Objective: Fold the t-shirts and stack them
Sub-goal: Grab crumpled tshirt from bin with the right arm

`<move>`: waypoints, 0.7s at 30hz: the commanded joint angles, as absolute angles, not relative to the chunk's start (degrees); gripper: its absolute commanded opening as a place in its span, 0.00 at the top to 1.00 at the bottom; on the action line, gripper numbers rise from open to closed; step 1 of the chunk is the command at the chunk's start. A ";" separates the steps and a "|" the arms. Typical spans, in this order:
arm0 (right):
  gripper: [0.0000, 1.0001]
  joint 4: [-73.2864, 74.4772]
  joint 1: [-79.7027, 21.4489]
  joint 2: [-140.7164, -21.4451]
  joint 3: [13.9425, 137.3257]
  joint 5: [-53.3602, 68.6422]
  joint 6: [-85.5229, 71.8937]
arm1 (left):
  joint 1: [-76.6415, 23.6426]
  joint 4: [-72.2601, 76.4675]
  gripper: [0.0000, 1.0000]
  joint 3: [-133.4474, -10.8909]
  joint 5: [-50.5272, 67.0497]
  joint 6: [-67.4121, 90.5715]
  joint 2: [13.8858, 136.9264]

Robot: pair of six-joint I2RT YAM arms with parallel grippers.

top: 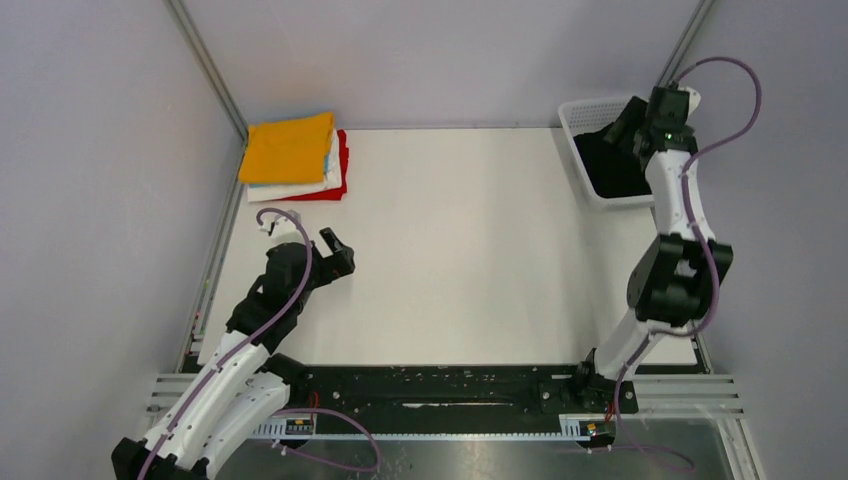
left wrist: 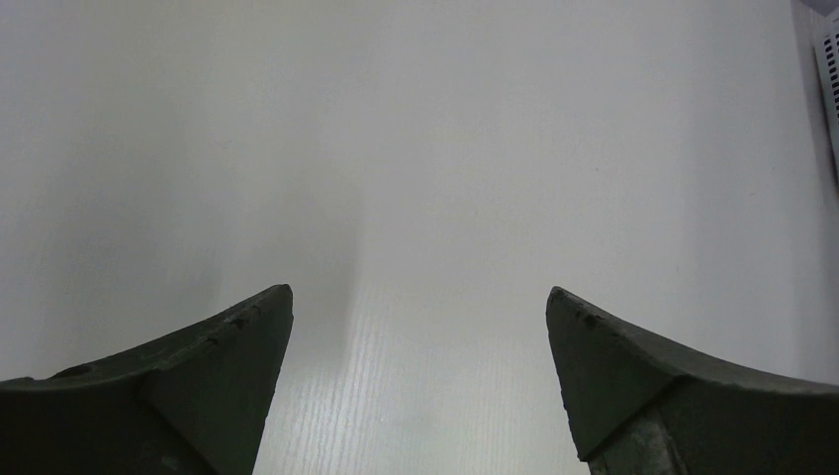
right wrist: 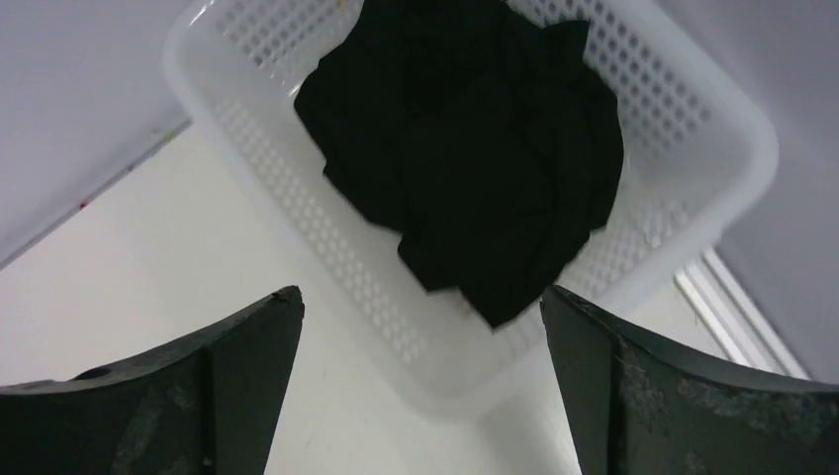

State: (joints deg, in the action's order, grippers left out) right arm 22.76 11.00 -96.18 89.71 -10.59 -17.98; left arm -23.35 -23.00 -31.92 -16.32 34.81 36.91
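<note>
Right end effector hangs released and empty above the white mesh basket at the far-right of the worktop, where 1 crumpled black t-shirt apparently remains to fold, while the left end effector hovers released near the stack of 4 folded t-shirts.

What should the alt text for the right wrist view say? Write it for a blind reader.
A crumpled black t-shirt lies in a white mesh basket on a pale table, seen from above. The right tool hangs above the basket, open wide and holding nothing.
</note>
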 commanded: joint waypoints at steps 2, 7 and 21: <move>0.02 31.96 13.45 -113.75 109.75 -7.22 -10.42 | -23.38 -16.89 0.01 -30.16 -17.90 34.64 37.84; 0.02 37.21 14.92 -128.58 126.32 -2.92 -15.94 | -23.38 -14.56 0.01 -29.93 -17.79 34.39 39.59; 0.01 41.40 14.94 -141.81 129.85 0.60 -39.23 | -23.38 -13.42 0.01 -30.31 -19.34 34.29 43.41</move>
State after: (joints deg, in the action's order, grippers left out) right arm 38.44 15.49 -142.71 131.52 0.36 -32.80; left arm -23.35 -16.51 -30.11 -17.52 34.57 43.16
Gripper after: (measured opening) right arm 0.985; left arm 0.989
